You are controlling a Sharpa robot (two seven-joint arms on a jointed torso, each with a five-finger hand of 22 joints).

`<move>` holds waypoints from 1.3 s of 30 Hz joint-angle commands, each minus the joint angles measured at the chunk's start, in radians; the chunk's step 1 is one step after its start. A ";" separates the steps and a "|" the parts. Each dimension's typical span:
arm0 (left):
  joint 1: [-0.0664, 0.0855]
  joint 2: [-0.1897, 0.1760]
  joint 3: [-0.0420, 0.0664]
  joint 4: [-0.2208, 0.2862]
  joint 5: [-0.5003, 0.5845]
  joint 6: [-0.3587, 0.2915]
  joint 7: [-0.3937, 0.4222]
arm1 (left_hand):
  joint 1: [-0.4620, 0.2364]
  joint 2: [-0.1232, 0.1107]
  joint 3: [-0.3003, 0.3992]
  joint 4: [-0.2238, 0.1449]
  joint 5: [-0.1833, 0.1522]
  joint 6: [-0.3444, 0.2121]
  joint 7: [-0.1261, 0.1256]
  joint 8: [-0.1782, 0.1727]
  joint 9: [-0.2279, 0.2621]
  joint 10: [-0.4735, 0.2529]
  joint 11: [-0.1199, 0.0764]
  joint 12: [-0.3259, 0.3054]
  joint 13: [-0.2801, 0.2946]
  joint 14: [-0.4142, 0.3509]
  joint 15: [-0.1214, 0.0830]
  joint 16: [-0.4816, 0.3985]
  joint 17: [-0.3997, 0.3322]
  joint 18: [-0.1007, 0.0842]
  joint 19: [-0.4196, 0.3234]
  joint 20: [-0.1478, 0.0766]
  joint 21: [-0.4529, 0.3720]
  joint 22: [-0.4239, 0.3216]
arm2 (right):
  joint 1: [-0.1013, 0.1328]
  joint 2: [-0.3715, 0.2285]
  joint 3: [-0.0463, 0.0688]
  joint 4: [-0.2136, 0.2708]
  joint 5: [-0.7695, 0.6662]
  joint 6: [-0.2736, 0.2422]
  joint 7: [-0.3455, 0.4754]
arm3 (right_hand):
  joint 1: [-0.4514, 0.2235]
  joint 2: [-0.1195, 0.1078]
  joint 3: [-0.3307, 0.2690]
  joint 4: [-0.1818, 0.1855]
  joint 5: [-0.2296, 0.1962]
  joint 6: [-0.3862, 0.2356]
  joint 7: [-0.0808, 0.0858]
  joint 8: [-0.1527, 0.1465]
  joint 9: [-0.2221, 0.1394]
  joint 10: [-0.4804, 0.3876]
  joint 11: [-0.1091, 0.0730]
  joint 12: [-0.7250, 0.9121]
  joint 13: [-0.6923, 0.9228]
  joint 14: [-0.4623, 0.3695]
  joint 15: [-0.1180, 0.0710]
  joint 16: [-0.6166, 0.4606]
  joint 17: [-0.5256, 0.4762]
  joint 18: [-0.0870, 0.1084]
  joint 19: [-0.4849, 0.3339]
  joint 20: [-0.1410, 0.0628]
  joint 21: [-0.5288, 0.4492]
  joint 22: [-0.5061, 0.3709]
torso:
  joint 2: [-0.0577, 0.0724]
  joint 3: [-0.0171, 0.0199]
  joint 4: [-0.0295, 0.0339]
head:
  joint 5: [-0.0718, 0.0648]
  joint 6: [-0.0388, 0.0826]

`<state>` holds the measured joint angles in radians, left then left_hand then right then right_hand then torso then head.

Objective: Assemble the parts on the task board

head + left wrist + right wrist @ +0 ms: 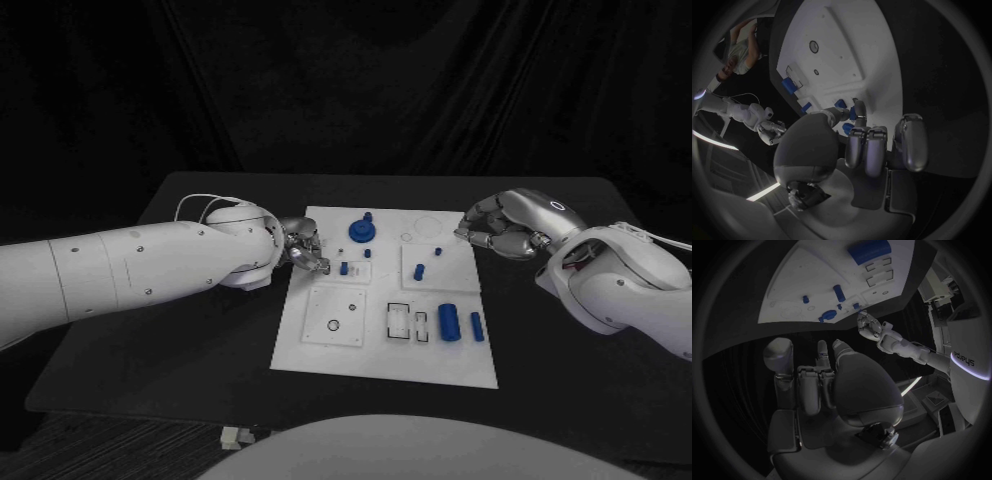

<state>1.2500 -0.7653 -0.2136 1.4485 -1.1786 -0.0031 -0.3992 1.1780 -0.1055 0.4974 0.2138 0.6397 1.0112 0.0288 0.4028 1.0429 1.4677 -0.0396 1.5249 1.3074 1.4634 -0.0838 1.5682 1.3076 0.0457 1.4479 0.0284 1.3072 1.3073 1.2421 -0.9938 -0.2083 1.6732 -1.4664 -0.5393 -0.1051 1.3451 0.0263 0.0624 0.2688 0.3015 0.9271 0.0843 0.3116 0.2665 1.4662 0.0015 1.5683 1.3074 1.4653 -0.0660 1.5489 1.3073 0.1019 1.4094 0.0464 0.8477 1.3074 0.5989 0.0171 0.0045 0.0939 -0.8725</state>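
Note:
The white task board lies mid-table. My left hand is at its left edge, fingers curled, and thumb and a finger pinch a small blue part just over the board; the left wrist view shows blue between those fingertips. A blue gear-like part stands at the far middle, with small blue pegs to its right. A blue cylinder and a blue bar lie near the right edge. My right hand hovers at the board's far right corner, fingers curled in, holding nothing.
The board has a square plate with a round hole and two rectangular slots beside it. Black table surrounds the board on all sides, with a black curtain behind it.

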 commanded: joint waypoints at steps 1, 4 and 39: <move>0.024 0.008 0.002 -0.010 0.001 0.121 -0.042 | -0.016 0.000 0.117 -0.112 -0.031 -0.001 -0.003 0.001 -0.003 0.067 -0.004 -0.002 0.224 0.107 -0.006 0.003 0.263 0.014 -0.003 -0.006 -0.003 0.184 | -0.002 -0.001 0.001 0.000 -0.002 0.006 -0.017 | 0.013 0.000 0.001 -0.003 0.006 0.003 0.001 -0.003 -0.001 0.105 0.003 0.003 0.263 0.095 0.006 -0.006 0.222 0.018 -0.007 0.002 -0.004 0.097 | -0.001 -0.0004 0.0004 | -0.001 0.000; 0.050 0.021 0.002 -0.027 0.010 0.173 -0.055 | -0.017 0.004 0.122 -0.116 -0.043 -0.003 -0.002 -0.001 -0.005 0.065 -0.004 -0.005 0.222 0.107 -0.006 0.003 0.263 0.015 -0.005 -0.005 -0.006 0.183 | -0.003 -0.002 0.001 0.000 -0.002 0.006 -0.017 | 0.013 0.000 0.001 -0.003 0.006 0.003 0.001 -0.003 -0.001 0.105 0.003 0.003 0.263 0.095 0.006 -0.006 0.222 0.018 -0.007 0.002 -0.004 0.097 | -0.001 0.0004 -0.0002 | 0.003 0.000; 0.098 0.132 0.001 -0.153 0.257 0.344 -0.127 | -0.014 0.025 0.128 -0.132 -0.074 -0.021 0.006 -0.011 -0.010 0.059 0.003 -0.011 0.217 0.107 -0.001 0.003 0.263 0.016 -0.009 -0.002 -0.012 0.182 | -0.004 0.002 0.001 -0.002 -0.002 0.006 -0.016 | 0.014 0.000 0.002 -0.004 0.007 0.004 0.000 -0.002 -0.001 0.105 0.003 0.003 0.263 0.095 0.006 -0.006 0.222 0.018 -0.007 0.002 -0.005 0.097 | 0.001 0.0000 0.0002 | 0.008 0.000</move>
<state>1.3478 -0.6339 -0.2130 1.2930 -0.9372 0.3180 -0.5073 1.1623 -0.0891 0.5263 0.1847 0.5683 0.9947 0.0380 0.3987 1.0336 1.4681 -0.0391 1.5170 1.3073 1.4635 -0.0838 1.5682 1.3075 0.0456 1.4442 0.0249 1.2955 1.3073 1.2403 -0.9913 -0.2083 1.6697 -1.4661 -0.5354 -0.1061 1.3530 0.0264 0.0623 0.2689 0.3014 0.9271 0.0843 0.3116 0.2666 1.4662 0.0015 1.5683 1.3074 1.4652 -0.0660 1.5489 1.3073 0.1018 1.4094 0.0464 0.8478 1.3079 0.5996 0.0174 0.0040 0.1025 -0.8725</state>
